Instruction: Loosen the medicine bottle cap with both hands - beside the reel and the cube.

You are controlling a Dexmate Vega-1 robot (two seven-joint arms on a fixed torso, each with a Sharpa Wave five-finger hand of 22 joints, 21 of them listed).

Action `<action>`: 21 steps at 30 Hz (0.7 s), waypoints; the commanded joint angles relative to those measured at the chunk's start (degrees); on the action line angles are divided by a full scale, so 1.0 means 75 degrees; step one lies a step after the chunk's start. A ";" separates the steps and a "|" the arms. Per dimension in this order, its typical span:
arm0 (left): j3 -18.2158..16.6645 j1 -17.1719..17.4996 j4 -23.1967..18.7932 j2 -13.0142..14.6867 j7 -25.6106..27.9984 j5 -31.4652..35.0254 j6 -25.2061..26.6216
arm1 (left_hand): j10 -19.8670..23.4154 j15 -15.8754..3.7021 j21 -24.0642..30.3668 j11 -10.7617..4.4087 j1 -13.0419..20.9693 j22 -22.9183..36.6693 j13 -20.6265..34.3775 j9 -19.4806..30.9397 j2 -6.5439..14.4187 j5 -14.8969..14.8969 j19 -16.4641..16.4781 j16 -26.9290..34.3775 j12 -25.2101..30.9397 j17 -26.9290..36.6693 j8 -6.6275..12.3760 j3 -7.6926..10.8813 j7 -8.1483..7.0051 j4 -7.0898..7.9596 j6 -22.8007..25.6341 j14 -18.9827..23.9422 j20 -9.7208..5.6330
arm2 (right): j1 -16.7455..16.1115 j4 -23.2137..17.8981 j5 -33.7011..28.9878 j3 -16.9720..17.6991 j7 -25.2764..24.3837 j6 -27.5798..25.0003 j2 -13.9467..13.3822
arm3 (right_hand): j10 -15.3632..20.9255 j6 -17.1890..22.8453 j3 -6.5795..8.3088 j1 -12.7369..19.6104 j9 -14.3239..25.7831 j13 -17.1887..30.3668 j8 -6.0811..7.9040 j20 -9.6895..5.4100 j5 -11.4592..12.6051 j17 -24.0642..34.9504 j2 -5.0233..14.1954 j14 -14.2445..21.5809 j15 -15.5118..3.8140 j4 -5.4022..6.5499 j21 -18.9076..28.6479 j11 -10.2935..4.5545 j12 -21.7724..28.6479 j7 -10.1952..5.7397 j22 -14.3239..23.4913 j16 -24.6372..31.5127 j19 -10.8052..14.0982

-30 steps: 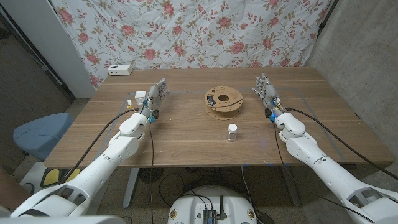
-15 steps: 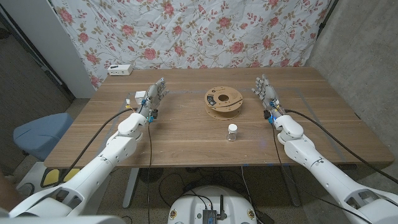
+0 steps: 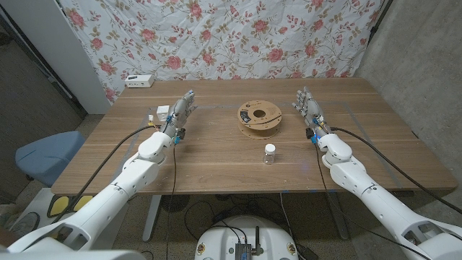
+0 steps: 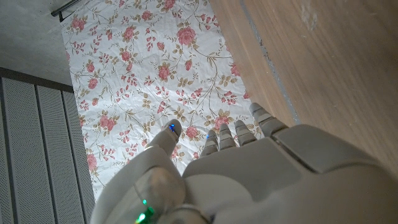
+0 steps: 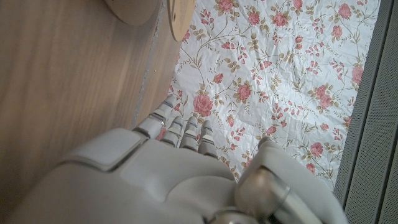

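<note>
The medicine bottle (image 3: 269, 153), small and clear with a white cap, stands upright on the wooden table (image 3: 216, 162), nearest to me of all the things and touched by neither hand. Just beyond the bottle lies the reel (image 3: 260, 117), a flat cardboard spool resting on its side; its edge also shows in the right wrist view (image 5: 180, 15).

Left of the bottle and somewhat farther back, my left hand (image 3: 179, 112) holds nothing, its fingers (image 4: 258, 118) straight and slightly apart, reaching toward the far edge of the table. Right of the bottle, somewhat farther back, my right hand (image 3: 308, 107) likewise holds nothing, fingers (image 5: 163, 118) extended and apart. How either palm lies I cannot tell.

Beyond the left hand, well to the left of the bottle, sits a small white cube (image 3: 162, 111). Farther still from the bottle, at the table's far left corner, rests a white box (image 3: 139, 81). Behind the table hangs a rose-patterned cloth (image 3: 216, 36).
</note>
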 commanded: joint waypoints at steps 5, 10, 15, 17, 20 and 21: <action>0.0185 0.0224 -0.0646 0.0329 -0.0002 0.0576 -0.0052 | 0.0039 -0.0151 -0.0038 -0.0151 0.0003 0.0016 0.0011 0.0018 -0.0339 -0.0018 -0.0029 0.0016 0.0060 0.0033 0.0024 -0.0115 -0.0180 -0.0195 -0.0040 0.0000 0.0071 | -0.0165 -0.0126 0.0050 0.0132 0.0030 0.0059 -0.0168 | 0.0075 0.0017 0.0042 0.0062 0.0022 0.0029 0.0048 -0.0352 0.0074 0.0000 0.0016 0.0058 -0.0165 -0.0060 0.0059 -0.0030 0.0037 -0.0036 0.0040 0.0055 0.0095; 0.0209 0.0345 -0.0964 0.0506 -0.0071 0.0637 0.0079 | 0.0060 -0.0212 -0.0053 -0.0217 0.0014 0.0009 0.0011 0.0018 -0.0604 -0.0007 -0.0049 0.0018 0.0055 0.0040 0.0026 -0.0241 -0.0270 -0.0348 -0.0036 0.0014 0.0050 | -0.0194 -0.0145 0.0101 0.0175 0.0110 0.0042 -0.0252 | 0.0100 0.0038 0.0053 0.0095 0.0021 0.0029 0.0058 -0.0356 0.0078 -0.0016 0.0001 0.0064 -0.0172 -0.0097 0.0062 -0.0016 0.0042 -0.0036 0.0039 0.0052 0.0104; 0.0260 0.0429 -0.1250 0.0563 0.0018 0.0706 0.0315 | 0.0063 -0.0241 -0.0056 -0.0231 0.0084 0.0005 0.0011 0.0018 -0.0810 0.0019 -0.0039 0.0016 0.0046 0.0044 0.0031 -0.0318 -0.0293 -0.0512 -0.0044 0.0014 0.0057 | -0.0178 -0.0102 0.0148 0.0202 0.0189 0.0024 -0.0296 | 0.0120 0.0085 0.0063 0.0132 0.0019 0.0029 0.0077 -0.0362 0.0082 -0.0032 -0.0018 0.0091 -0.0169 -0.0138 0.0067 -0.0027 0.0044 -0.0041 0.0039 0.0056 0.0122; 0.0304 0.0435 -0.1328 0.0557 0.0032 0.0735 0.0391 | 0.0067 -0.0250 -0.0057 -0.0234 0.0122 0.0004 0.0011 0.0017 -0.0844 0.0028 -0.0040 0.0016 0.0045 0.0044 0.0034 -0.0323 -0.0301 -0.0559 -0.0050 0.0013 0.0058 | -0.0174 -0.0075 0.0157 0.0218 0.0195 0.0048 -0.0296 | 0.0129 0.0101 0.0067 0.0145 0.0019 0.0029 0.0082 -0.0359 0.0083 -0.0037 -0.0023 0.0093 -0.0172 -0.0152 0.0067 -0.0039 0.0046 -0.0037 0.0039 0.0055 0.0121; 0.0362 0.0420 -0.1333 0.0511 -0.0132 0.0656 0.0338 | 0.0070 -0.0266 -0.0062 -0.0249 0.0239 0.0002 0.0012 0.0017 -0.0928 0.0051 -0.0042 0.0016 0.0041 0.0046 0.0031 -0.0331 -0.0371 -0.0694 -0.0097 0.0011 0.0061 | -0.0174 -0.0044 0.0165 0.0242 0.0189 0.0072 -0.0299 | 0.0142 0.0104 0.0072 0.0159 0.0019 0.0029 0.0082 -0.0357 0.0084 -0.0043 -0.0028 0.0099 -0.0177 -0.0167 0.0070 -0.0023 0.0049 -0.0035 0.0038 0.0055 0.0132; 0.0383 0.0410 -0.1334 0.0502 -0.0174 0.0647 0.0328 | 0.0062 -0.0268 -0.0060 -0.0247 0.0286 0.0002 0.0012 0.0018 -0.0948 0.0058 -0.0033 0.0015 0.0036 0.0047 0.0031 -0.0330 -0.0380 -0.0741 -0.0113 0.0008 0.0090 | -0.0171 -0.0030 0.0171 0.0248 0.0197 0.0080 -0.0299 | 0.0154 0.0107 0.0073 0.0162 0.0018 0.0029 0.0083 -0.0359 0.0085 -0.0044 -0.0029 0.0100 -0.0176 -0.0170 0.0071 -0.0025 0.0053 -0.0036 0.0038 0.0055 0.0134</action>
